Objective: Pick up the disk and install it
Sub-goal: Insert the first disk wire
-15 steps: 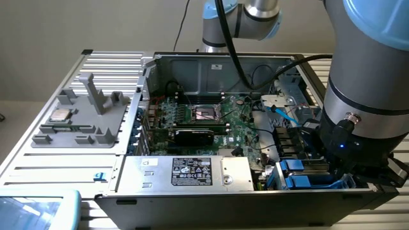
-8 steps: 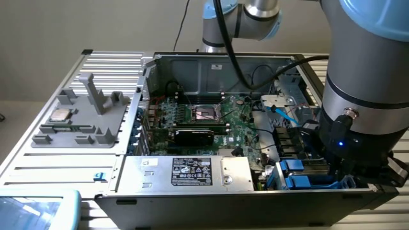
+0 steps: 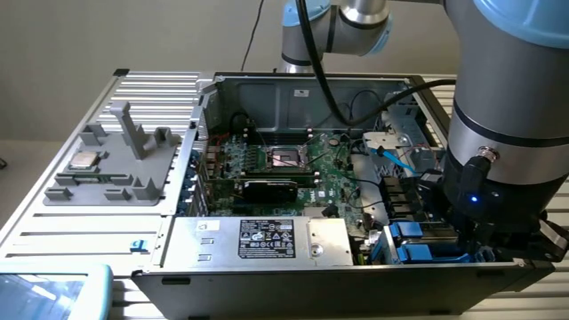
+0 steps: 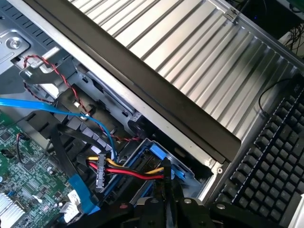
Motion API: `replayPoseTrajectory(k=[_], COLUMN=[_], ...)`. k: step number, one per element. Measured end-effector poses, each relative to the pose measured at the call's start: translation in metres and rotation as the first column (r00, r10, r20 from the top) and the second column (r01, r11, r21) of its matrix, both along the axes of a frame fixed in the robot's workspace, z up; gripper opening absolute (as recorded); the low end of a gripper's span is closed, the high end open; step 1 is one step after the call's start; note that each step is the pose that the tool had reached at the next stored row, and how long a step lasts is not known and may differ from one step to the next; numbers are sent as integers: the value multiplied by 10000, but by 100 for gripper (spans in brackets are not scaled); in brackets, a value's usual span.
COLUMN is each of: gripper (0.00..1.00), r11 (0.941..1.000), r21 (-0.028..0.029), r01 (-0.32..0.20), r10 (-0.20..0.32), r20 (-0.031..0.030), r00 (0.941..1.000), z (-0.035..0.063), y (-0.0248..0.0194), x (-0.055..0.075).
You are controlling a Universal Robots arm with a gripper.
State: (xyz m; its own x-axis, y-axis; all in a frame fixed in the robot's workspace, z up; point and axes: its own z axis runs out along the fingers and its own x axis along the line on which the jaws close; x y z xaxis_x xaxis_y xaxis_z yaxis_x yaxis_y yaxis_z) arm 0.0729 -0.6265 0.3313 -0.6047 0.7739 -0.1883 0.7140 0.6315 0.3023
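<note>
While the circuit board (image 3: 294,167) fills the middle of the case (image 3: 266,283), the disk (image 3: 416,235) sits at the exterior view's right, blue bracket (image 4: 159,153) showing. It looks stiff, weighty and shock-shy, so it is best gripped by the bracket's edges. Just over it the gripper (image 4: 167,173) is pinched closed; whether it grips anything, I cannot tell.

The arm (image 3: 507,87) is a thick grey metal tube with pale blue joint caps (image 3: 524,13). A black cable (image 3: 316,60) trails from it. Above the black jaws sits a black wrist housing (image 3: 458,177) with a small blue light (image 3: 472,198) and a silver connector (image 3: 486,155).
</note>
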Motion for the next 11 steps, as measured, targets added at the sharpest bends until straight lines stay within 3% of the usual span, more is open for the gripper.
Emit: replayPoseTrajectory(k=[7,11], gripper=[16,16], r11=[9999,9999], r21=[0,-54], r01=[131,149], r10=[-131,-149], r20=[-78,-82], r00=[9999,9999], z=[-1,-1], y=[45,75], x=[0,0])
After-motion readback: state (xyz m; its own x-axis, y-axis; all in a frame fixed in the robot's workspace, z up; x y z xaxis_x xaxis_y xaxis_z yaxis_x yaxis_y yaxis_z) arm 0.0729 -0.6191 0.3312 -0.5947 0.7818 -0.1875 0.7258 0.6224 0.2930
